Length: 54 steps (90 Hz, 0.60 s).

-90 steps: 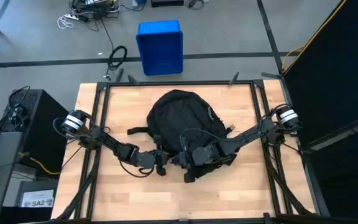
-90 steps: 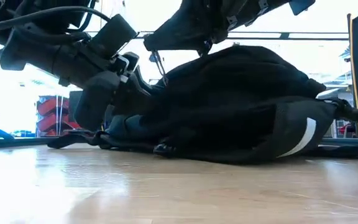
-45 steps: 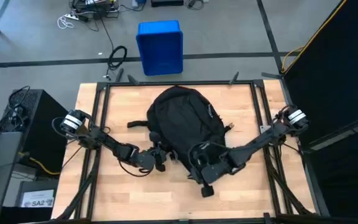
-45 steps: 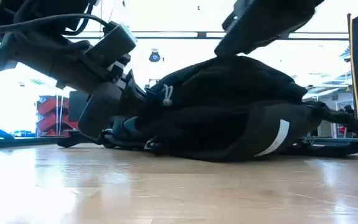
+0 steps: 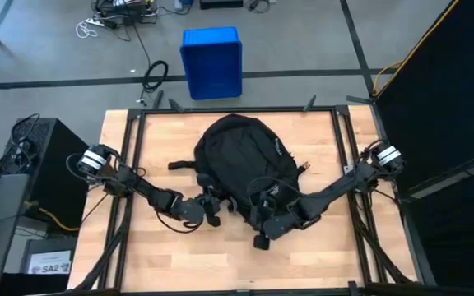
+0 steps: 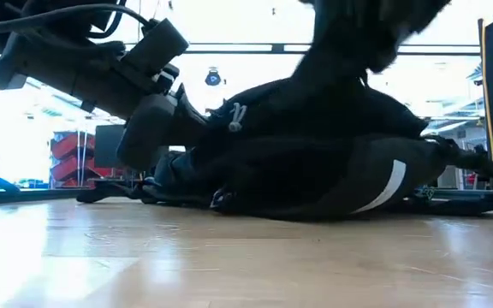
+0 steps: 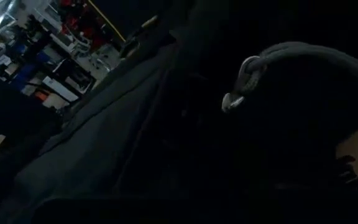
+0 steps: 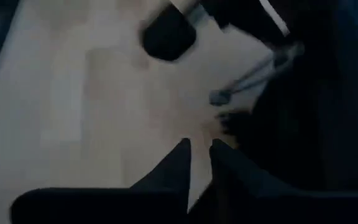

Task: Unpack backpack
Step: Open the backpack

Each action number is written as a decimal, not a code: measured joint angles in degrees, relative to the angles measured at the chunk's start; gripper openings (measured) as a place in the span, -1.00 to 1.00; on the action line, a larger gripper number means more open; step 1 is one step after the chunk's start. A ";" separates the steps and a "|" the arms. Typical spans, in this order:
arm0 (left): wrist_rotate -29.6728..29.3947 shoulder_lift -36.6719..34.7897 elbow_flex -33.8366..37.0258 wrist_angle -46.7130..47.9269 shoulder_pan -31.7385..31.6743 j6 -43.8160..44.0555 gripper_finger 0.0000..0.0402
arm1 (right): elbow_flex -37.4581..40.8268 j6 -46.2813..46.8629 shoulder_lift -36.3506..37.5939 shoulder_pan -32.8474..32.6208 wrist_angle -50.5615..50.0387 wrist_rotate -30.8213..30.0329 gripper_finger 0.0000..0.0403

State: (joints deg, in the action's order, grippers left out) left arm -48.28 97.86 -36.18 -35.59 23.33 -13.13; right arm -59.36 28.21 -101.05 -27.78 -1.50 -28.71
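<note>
Left end effector [image 5: 210, 210] low near centre, arm extended inward. Right end effector [image 8: 199, 155] angled downward, fingers nearly closed, tips apart slightly.

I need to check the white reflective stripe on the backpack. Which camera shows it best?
The low view: the white reflective stripe shows clearly on the large black fabric backpack. The high view shows only the pack's top; the wrist views show dark fabric, with only part of the stripe in the right one.

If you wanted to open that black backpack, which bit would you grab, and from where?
Probably the pale zipper pull on the backpack, at its upper near-left side. It sticks out from the soft fabric as a small loop, so a tool could pinch it. Coming from the left arm's side looks best, since the left tool already sits by that edge.
</note>
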 joint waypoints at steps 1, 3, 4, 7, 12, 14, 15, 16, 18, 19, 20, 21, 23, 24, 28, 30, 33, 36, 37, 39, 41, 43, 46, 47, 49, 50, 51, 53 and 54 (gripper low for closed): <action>-0.16 0.00 0.00 -0.07 0.00 0.00 -1.00 | 0.35 0.31 -0.04 0.17 0.71 -0.04 -0.75; -0.37 0.00 0.00 -0.07 -0.02 0.00 -1.00 | 1.17 0.93 -0.05 0.34 2.51 -0.03 -0.72; -0.51 0.00 0.00 -0.10 -0.02 0.00 -1.00 | 1.61 1.24 -0.05 0.45 3.45 -0.03 -0.70; -0.90 0.00 0.00 -0.20 -0.02 -0.02 -1.00 | 3.19 2.34 -0.05 0.77 6.57 0.00 -0.65; -1.29 0.00 0.00 -0.22 -0.02 -0.02 -1.00 | 6.16 3.73 -0.05 1.19 12.40 -0.01 -0.58; -1.44 0.00 0.00 -0.26 -0.02 -0.02 -1.00 | 7.35 4.16 -0.05 1.30 14.73 0.03 -0.55; -1.47 0.00 0.00 -0.24 -0.02 -0.02 -1.00 | 7.92 4.38 -0.07 1.34 16.04 0.06 -0.53; -1.49 0.00 0.00 -0.24 -0.02 -0.02 -1.00 | 8.49 4.60 -0.07 1.44 17.31 0.15 -0.52; -1.50 0.00 0.00 -0.24 -0.02 0.01 -1.00 | 9.65 5.07 -0.07 1.64 19.99 0.47 -0.49; -1.50 0.00 0.00 -0.23 -0.02 0.03 -1.00 | 10.24 5.33 -0.07 1.74 21.33 0.64 -0.48; -1.50 0.00 0.00 -0.22 -0.02 0.04 -1.00 | 10.83 5.59 -0.07 1.83 22.65 0.78 -0.47; -1.49 0.00 0.01 -0.23 -0.02 0.04 -1.00 | 11.39 5.88 -0.07 1.96 24.17 1.03 -0.46; -1.50 0.00 0.02 -0.28 -0.02 0.06 -1.00 | 12.52 6.56 -0.07 2.18 27.08 1.48 -0.44; -1.49 0.00 0.02 -0.28 -0.01 0.09 -1.00 | 13.11 6.93 -0.07 2.30 28.41 1.60 -0.43; -1.39 0.00 0.02 -0.47 0.00 0.18 -1.00 | 15.27 8.38 -0.07 2.69 33.25 1.84 -0.39; -1.35 0.00 0.02 -0.54 -0.02 0.20 -1.00 | 16.29 9.03 -0.05 2.81 35.40 1.90 -0.38; -1.35 0.00 0.02 -0.61 -0.02 0.24 -1.00 | 17.64 9.92 -0.05 3.11 38.26 1.98 -0.35; -1.32 0.00 0.02 -0.66 -0.02 0.24 -1.00 | 18.72 10.57 -0.05 3.26 40.41 2.01 -0.33; -1.29 0.00 0.02 -0.68 -0.02 0.24 -1.00 | 19.05 10.64 -0.05 3.28 41.04 2.02 -0.33; -1.23 0.00 0.02 -0.70 -0.02 0.24 -1.00 | 19.63 10.66 -0.05 3.29 42.24 2.11 -0.32; -1.15 0.00 0.02 -0.70 -0.02 0.24 -1.00 | 20.18 10.38 -0.05 3.29 43.37 2.57 -0.31; -1.13 0.00 0.02 -0.70 -0.02 0.26 -1.00 | 20.73 9.77 0.00 3.31 44.63 3.28 -0.30; -1.14 0.00 0.02 -0.68 -0.02 0.26 -1.00 | 21.39 8.51 0.21 3.32 46.04 4.71 -0.29; -1.17 0.00 0.02 -0.67 -0.04 0.26 -1.00 | 21.52 7.99 0.29 3.32 46.46 5.33 -0.28; -1.31 0.00 0.02 -0.64 -0.09 0.27 -1.00 | 21.68 6.96 0.52 3.30 47.15 6.70 -0.28; -1.43 0.00 0.02 -0.63 -0.10 0.29 -1.00 | 21.71 6.36 0.66 3.27 47.40 7.53 -0.27; -1.57 0.00 0.02 -0.63 -0.16 0.30 -1.00 | 21.74 5.65 0.83 3.17 47.58 8.45 -0.27; -1.77 0.00 0.02 -0.64 -0.33 0.31 -1.00 | 21.75 4.21 1.29 3.08 47.67 10.18 -0.27; -1.83 0.00 0.02 -0.65 -0.38 0.34 -1.00 | 21.75 3.39 1.56 2.96 47.66 10.97 -0.27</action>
State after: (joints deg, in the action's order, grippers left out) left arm -50.11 97.86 -36.16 -36.24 22.96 -12.79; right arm -37.60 31.60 -99.49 -24.82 46.16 -17.73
